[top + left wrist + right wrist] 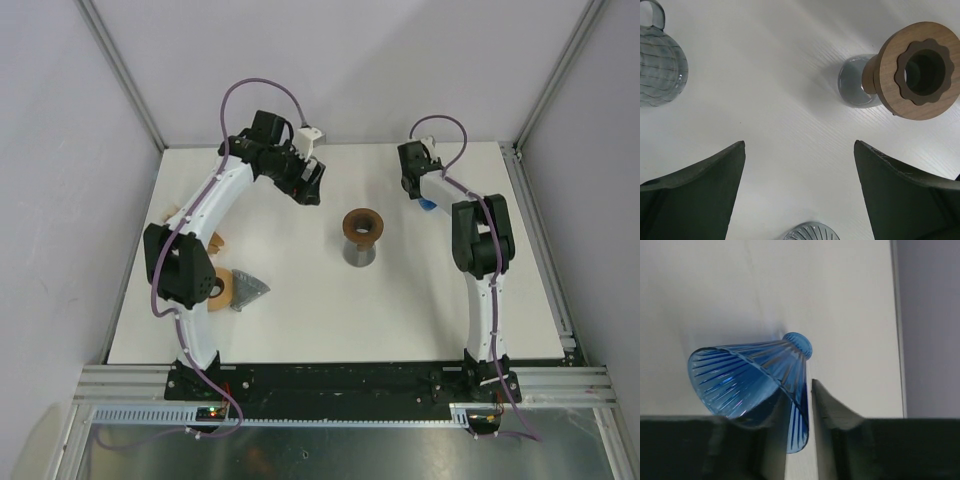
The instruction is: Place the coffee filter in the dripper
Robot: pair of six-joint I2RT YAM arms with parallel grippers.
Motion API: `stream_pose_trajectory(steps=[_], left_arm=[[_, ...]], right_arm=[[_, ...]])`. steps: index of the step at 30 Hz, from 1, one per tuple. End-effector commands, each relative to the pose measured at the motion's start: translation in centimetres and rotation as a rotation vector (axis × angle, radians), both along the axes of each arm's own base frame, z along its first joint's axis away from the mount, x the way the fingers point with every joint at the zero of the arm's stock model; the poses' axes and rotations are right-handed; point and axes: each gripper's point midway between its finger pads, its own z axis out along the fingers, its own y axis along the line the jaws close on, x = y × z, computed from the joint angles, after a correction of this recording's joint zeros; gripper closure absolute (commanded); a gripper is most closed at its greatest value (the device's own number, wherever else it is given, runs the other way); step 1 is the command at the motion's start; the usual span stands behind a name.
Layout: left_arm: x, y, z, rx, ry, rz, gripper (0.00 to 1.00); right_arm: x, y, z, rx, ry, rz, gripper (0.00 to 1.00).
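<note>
Grips rim of blue filter (745, 375) with right claw (801, 396); holds left claw (800, 146) wide open, empty. Early step, seemingly securing filter. Next: lift filter, seat it inside dripper.

Lab test cell: aluminium frame (340, 378), pale walls (350, 60).

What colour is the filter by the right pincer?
Translucent blue ribbed glass filter; right wrist view.

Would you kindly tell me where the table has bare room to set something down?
Bare: the strip between the wooden stand and the near edge of the table. Crowded: the left side around the wooden ring, and the far right by the blue filter.
</note>
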Motion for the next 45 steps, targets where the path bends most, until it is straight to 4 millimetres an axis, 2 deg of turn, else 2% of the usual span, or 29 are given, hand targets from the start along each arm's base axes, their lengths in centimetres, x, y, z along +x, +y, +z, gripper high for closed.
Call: stream_pose_trajectory(steps=[1, 3, 6, 9, 10, 13, 16, 20, 24, 26, 30, 34, 39, 45], left_arm=[[-0.4, -0.6, 1.8, -0.047, -0.04, -0.037, 0.07], [-0.6, -0.6, 2.1, -0.051, -0.043, -0.038, 0.06], [-1.0, -0.5, 2.5, -0.053, -0.052, -0.04, 0.06], [-1.4, -0.2, 2.8, -0.05, -0.059, -0.04, 0.07], [-1.5, -0.2, 3.0, -0.05, -0.062, -0.039, 0.07], [-2.1, 0.0, 3.4, -0.052, -0.07, -0.041, 0.07], [-2.8, 0.1, 4.1, -0.062, -0.08, -0.048, 0.07], [-3.8, 0.0, 5.1, -0.083, -0.089, -0.059, 0.06], [-4.9, -0.3, 6.7, -0.12, -0.102, -0.069, 0.07], [-5.5, -0.6, 7.5, -0.145, -0.102, -0.077, 0.07], [-6.7, -1.3, 8.8, -0.21, -0.073, -0.084, 0.07], [-7.5, -2.2, 9.5, -0.284, -0.002, -0.064, 0.08], [-7.9, -3.6, 9.8, -0.337, 0.043, -0.047, 0.08], [-7.6, -5.7, 8.7, -0.34, 0.078, -0.017, 0.09]], right_arm=[[0.8, -1.0, 2.8, -0.088, -0.046, -0.025, 0.8], [0.6, -1.1, 3.1, -0.097, -0.041, -0.026, 0.94], [0.1, -0.9, 4.4, -0.082, -0.049, -0.026, 0.99], [-0.8, -0.8, 7.6, -0.025, -0.077, -0.014, 1.0], [-1.1, -0.8, 9.4, 0.005, -0.097, -0.008, 1.0], [-2.6, -0.7, 12.6, 0.159, -0.089, 0.017, 1.0], [-4.4, 0.2, 16.1, 0.36, -0.091, 0.06, 1.0], [-7.2, 3.7, 19.5, 0.623, -0.071, 0.192, 1.0], [-10.5, 9.2, 22.5, 0.864, -0.029, 0.378, 1.0], [-12.0, 11.8, 23.0, 0.939, 0.019, 0.445, 1.0], [-14.8, 16.2, 22.3, 1.014, 0.165, 0.551, 1.0], [-16.3, 19.2, 21.4, 1.049, 0.25, 0.614, 1.0], [-17.0, 21.0, 19.4, 1.04, 0.328, 0.623, 1.0], [-17.1, 21.3, 17.0, 1.022, 0.384, 0.597, 1.0]])
